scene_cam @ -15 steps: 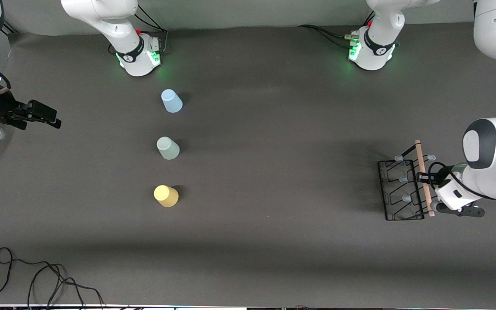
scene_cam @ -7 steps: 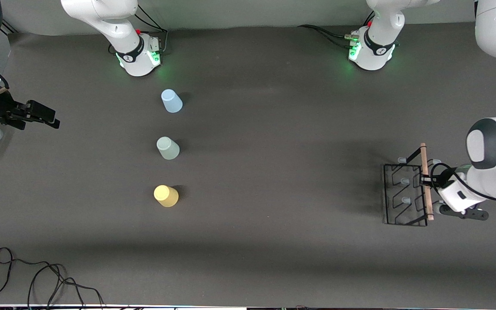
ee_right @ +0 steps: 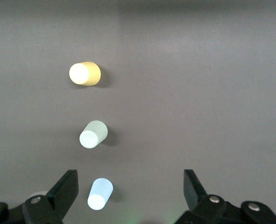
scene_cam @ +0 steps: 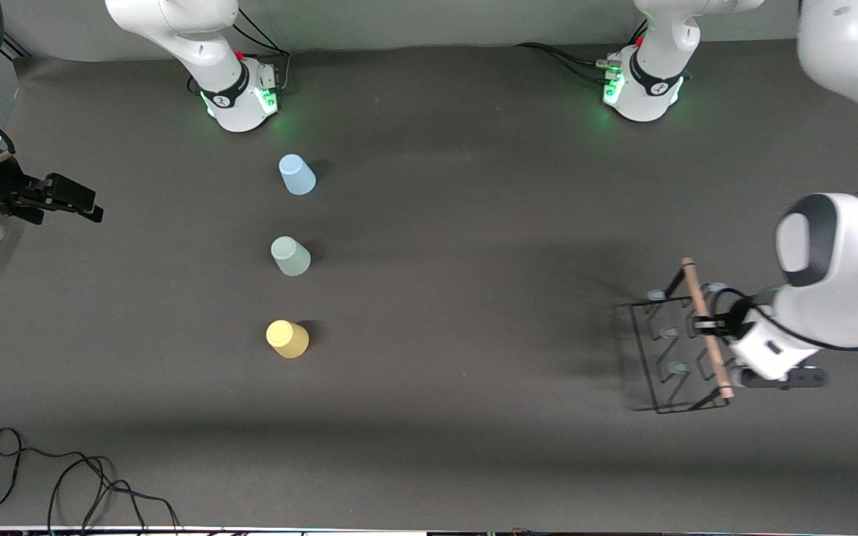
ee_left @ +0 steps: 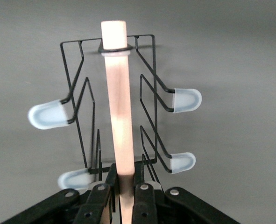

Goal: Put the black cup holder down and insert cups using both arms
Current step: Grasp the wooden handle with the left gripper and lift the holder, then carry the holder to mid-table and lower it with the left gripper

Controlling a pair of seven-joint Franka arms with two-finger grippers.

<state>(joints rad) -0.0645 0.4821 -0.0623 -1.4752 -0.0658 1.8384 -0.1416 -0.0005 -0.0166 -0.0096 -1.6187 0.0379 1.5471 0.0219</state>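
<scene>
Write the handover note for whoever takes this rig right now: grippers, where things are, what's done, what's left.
Left gripper: shut on the wooden rod of the black cup holder, at the left arm's end of the table.
Right gripper: open, holding nothing, waiting at the right arm's end.
Cups: blue cup, mint cup, yellow cup stand upside down in a row, yellow nearest the front camera.
Done: holder grasped.
Left: place the holder, then put all three cups on its pegs.

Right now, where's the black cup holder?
The black cup holder is at the left arm's end of the table, lifted slightly and tilted, with the left gripper shut on its wooden rod. It's well apart from the three cups.
</scene>
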